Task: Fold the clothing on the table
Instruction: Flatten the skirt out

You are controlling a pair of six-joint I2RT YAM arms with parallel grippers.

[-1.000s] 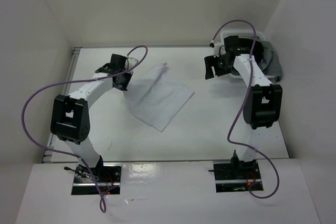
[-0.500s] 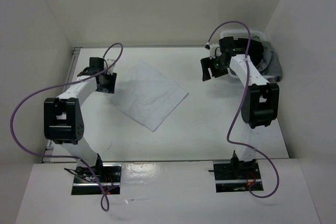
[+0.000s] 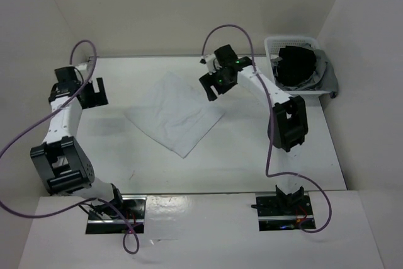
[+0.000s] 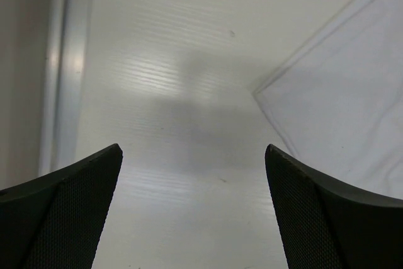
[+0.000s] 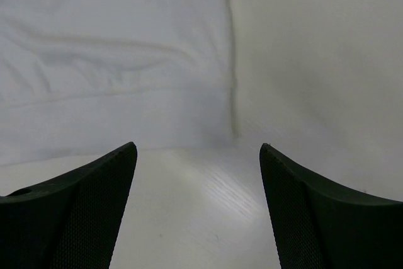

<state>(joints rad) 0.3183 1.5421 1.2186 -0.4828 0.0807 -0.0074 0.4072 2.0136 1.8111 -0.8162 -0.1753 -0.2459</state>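
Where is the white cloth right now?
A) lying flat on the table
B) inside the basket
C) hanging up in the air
A: the clothing lies spread out flat on the table, and nothing is lifting it.

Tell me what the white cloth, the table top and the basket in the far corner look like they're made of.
The clothing: thin soft woven fabric, likely cotton; it wrinkles and shows a stitched hem. The table: hard matte white board, perhaps laminate, with faint grain. The basket: white plastic, judging by its perforated moulded walls.
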